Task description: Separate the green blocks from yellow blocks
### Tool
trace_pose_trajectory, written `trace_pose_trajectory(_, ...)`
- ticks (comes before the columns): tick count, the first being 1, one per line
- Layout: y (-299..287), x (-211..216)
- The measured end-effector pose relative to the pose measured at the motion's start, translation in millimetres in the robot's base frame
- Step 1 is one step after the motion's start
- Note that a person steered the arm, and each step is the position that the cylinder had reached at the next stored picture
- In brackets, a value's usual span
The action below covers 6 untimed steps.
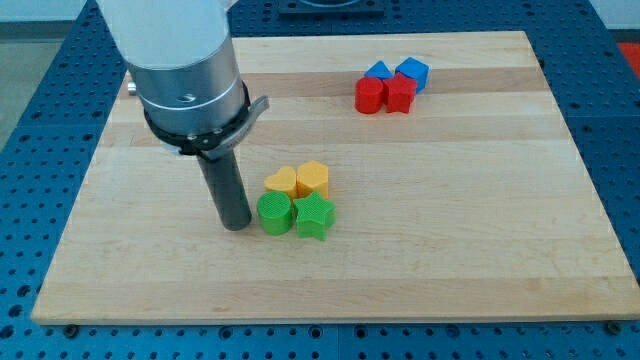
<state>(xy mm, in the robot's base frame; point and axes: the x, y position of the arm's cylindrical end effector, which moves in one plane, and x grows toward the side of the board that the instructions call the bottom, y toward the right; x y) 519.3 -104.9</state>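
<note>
Two green blocks and two yellow blocks sit packed together in the middle of the board. The green round block (274, 213) is at the lower left of the cluster and the green star-shaped block (314, 216) at the lower right. The yellow block (283, 181) sits above the green round one; the yellow hexagonal block (313, 178) is beside it. My tip (238, 226) stands on the board just left of the green round block, touching or nearly touching it.
Two red blocks (385, 95) and two blue blocks (398, 71) form a cluster near the view's top right. The wooden board (500, 250) lies on a blue perforated table. The arm's grey body covers the top left.
</note>
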Motion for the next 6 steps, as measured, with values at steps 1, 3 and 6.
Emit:
trace_pose_trajectory(1,17.8,0.0)
trace_pose_trajectory(3,63.2,0.0)
trace_pose_trajectory(6,119.6,11.1)
